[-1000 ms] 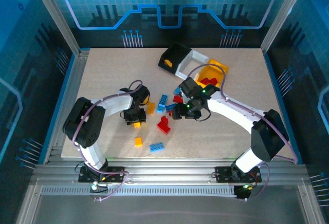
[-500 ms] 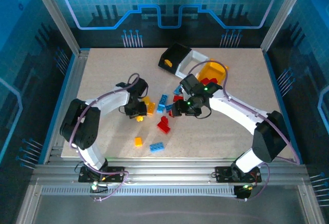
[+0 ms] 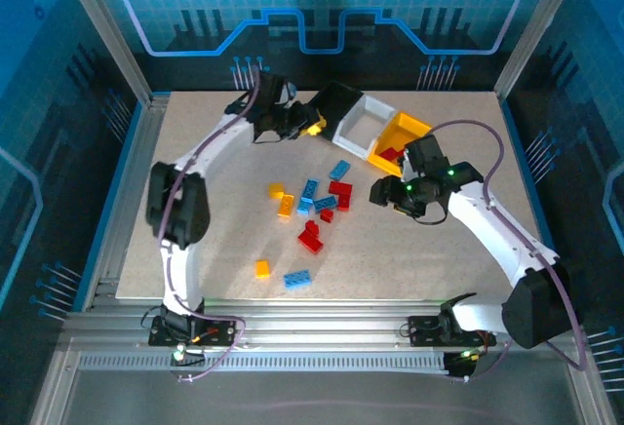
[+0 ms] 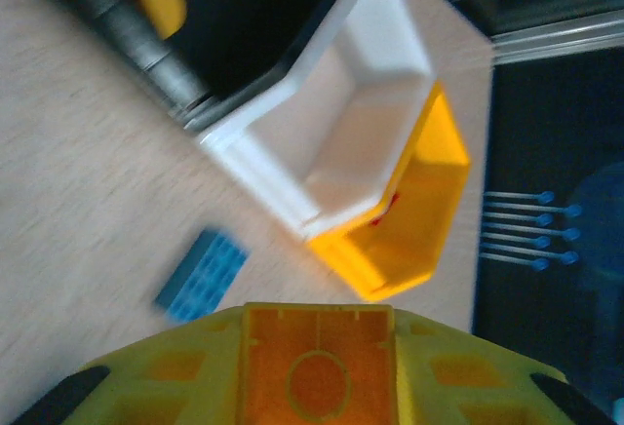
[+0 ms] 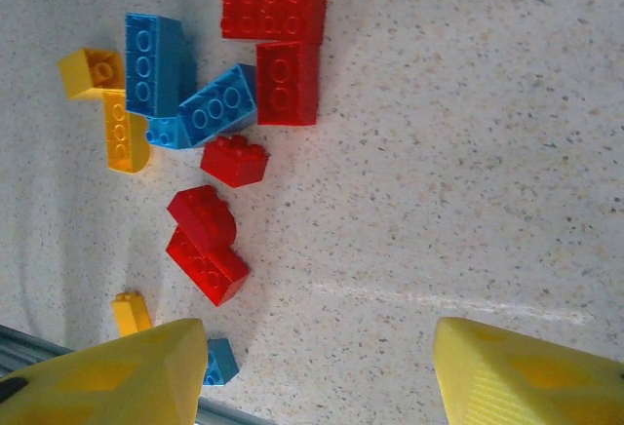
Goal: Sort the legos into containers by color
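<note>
apparently yellow lego (image 4: 317, 378) clamped within left gripper (image 4: 318, 352).

The black bin (image 4: 255, 18) is blurred and cut off (top edge, left wrist view).

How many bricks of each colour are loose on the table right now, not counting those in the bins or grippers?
Red bricks: 5
Blue bricks: 5, counting a small one tucked against a larger blue one
Yellow-orange bricks: 3
Total: 13
</note>
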Tool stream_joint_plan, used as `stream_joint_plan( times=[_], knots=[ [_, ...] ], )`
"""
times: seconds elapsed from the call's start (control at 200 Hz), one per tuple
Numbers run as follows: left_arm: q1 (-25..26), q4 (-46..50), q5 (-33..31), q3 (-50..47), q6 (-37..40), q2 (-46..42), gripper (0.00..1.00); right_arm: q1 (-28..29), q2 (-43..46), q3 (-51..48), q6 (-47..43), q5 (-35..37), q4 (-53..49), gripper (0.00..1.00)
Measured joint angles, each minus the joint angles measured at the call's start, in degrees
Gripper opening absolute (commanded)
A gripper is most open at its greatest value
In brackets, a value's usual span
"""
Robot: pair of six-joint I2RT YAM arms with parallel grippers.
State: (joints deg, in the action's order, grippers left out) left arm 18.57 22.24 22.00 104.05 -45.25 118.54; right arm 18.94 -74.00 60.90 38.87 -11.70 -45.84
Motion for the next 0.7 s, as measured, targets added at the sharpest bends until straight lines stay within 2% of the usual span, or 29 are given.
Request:
stream_joint_plan(
  times=[0.19, 0.35, 0.44, 0.52, 0.7],
  knots=[
    [-0.3, -7.1, 3.6, 15.0, -7.8, 17.0, 0.34, -0.4, -0.7, -0.1, 0.0, -0.9, 0.7, 0.64],
    [-0.8, -8.4, 4.4, 27.3, -12.6, 27.8, 0.34, -0.7, -2.5, -0.1, 0.0, -1.4, 1.0, 0.64],
    [-1.0, -8.9, 4.4, 29.9, -14.2, 30.1, 0.36, -0.7, -3.6, -0.1, 0.0, -1.8, 1.1, 0.65],
    [-1.2, -9.1, 4.3, 30.5, -15.5, 30.7, 0.47, -0.7, -4.6, 0.2, -0.1, -2.3, 1.1, 0.65],
    [-1.2, -9.6, 4.2, 31.2, -16.5, 30.8, 0.52, -0.8, -5.9, 0.9, -0.5, -2.5, 1.3, 0.65]
  ],
)
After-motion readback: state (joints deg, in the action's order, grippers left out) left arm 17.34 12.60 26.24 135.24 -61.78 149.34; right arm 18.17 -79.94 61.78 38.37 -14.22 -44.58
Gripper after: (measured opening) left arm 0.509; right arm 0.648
